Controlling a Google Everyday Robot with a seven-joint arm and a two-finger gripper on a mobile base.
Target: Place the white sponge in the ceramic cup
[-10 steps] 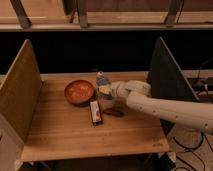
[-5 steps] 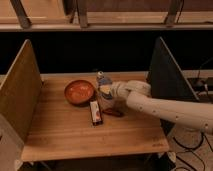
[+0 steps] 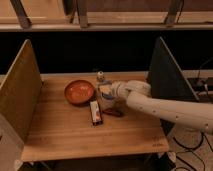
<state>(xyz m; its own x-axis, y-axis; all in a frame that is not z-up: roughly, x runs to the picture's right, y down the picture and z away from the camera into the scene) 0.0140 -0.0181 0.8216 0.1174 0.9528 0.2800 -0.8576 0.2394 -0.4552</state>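
Note:
My gripper [image 3: 107,93] is at the end of the pale arm that reaches in from the right, just right of the red bowl. The pale blue-grey shapes at the gripper's tip are its open fingers, with no sponge held there. A small pale round shape right under the gripper looks like the ceramic cup [image 3: 108,102]. The gripper hides most of it. I cannot tell whether the sponge touches the cup.
A wide red-orange bowl [image 3: 79,92] stands left of the gripper. A small capped bottle [image 3: 100,76] stands behind it. A narrow white, red and black packet [image 3: 95,112] and a small dark red object [image 3: 114,112] lie in front. Upright side panels [image 3: 20,90] flank the wooden table [image 3: 65,135].

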